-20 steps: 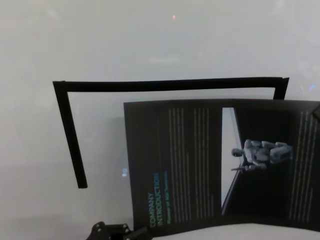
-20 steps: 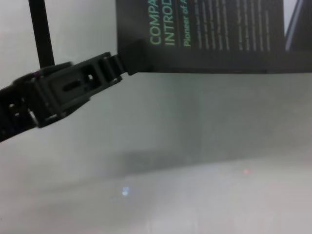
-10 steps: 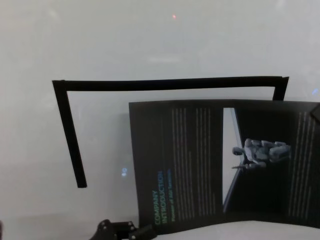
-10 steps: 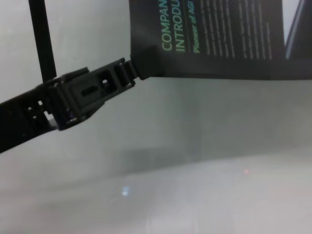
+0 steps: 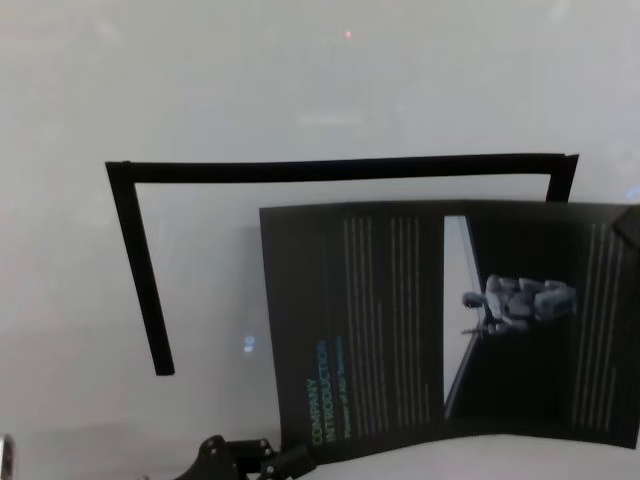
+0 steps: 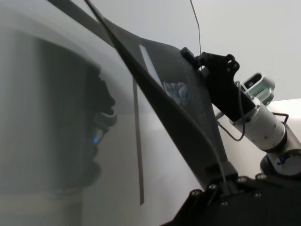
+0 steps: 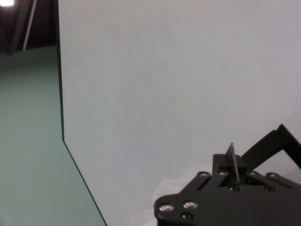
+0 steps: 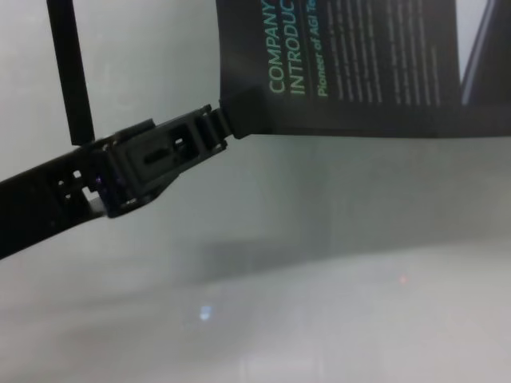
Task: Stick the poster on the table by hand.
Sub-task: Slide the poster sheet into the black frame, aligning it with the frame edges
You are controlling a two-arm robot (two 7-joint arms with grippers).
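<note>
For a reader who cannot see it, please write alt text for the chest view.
The left gripper is shut on the near left corner of the poster, a black sheet with a green heading and white text columns. Below them lies the pale table, and a thin black bar stands at upper left.

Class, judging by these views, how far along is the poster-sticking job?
Done: the poster is lifted, left gripper and right gripper each pinching a corner. In hand: carrying it toward the black tape outline. Left: laying it flat on the table inside that outline.
</note>
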